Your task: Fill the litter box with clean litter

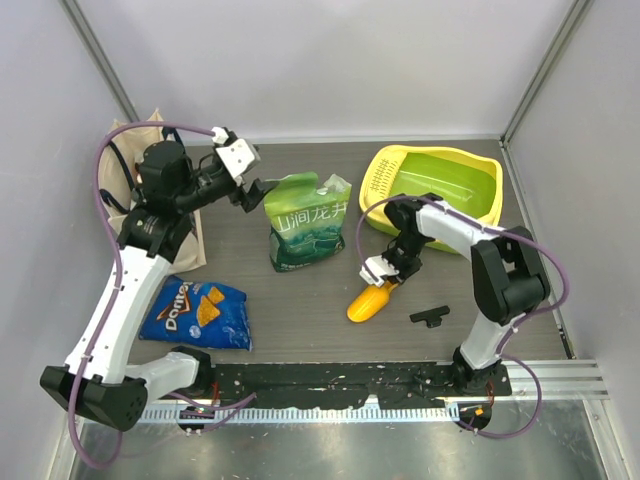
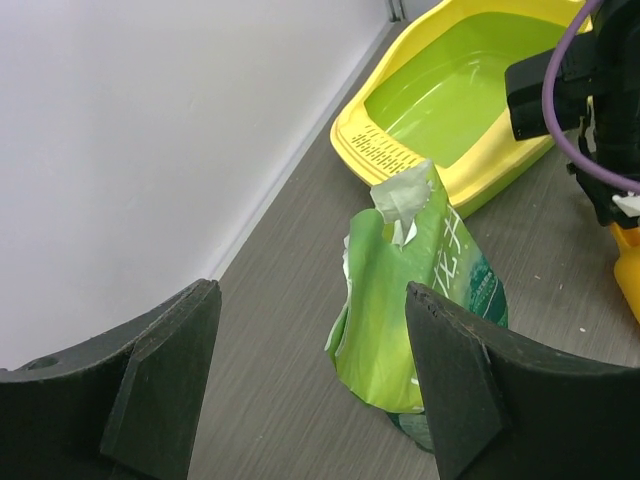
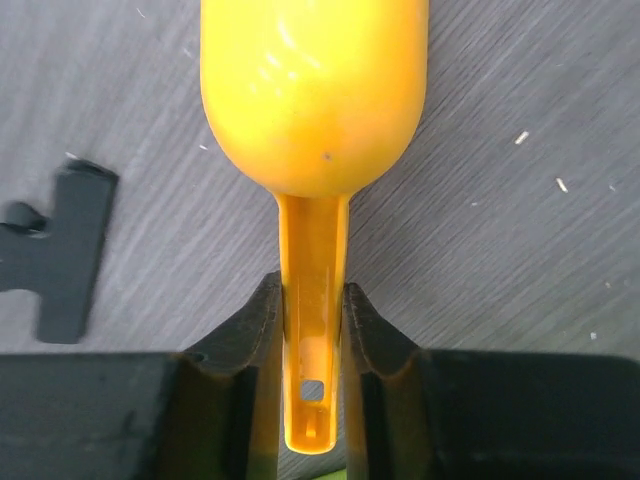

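gaping wide, the left jaws frame the green pouch (image 2: pixel 420 290) just ahead, probably heavy and saggy, best pinched below its torn top, with the litter box (image 2: pixel 480 185) farther beyond and no clean litter showing, while the right jaws clench the handle of the orange scoop (image 3: pixel 312 90).

The dark grey wood-grain surface (image 1: pixel 300 330) carries a yellow-rimmed, lime-green plastic litter box (image 1: pixel 432 153) far right, an upright green printed pouch (image 1: pixel 305 235) in the middle, a flat blue Doritos bag (image 1: pixel 195 312) near left, and an orange plastic scoop (image 1: pixel 370 302) near a small black T-shaped piece (image 1: pixel 430 316).
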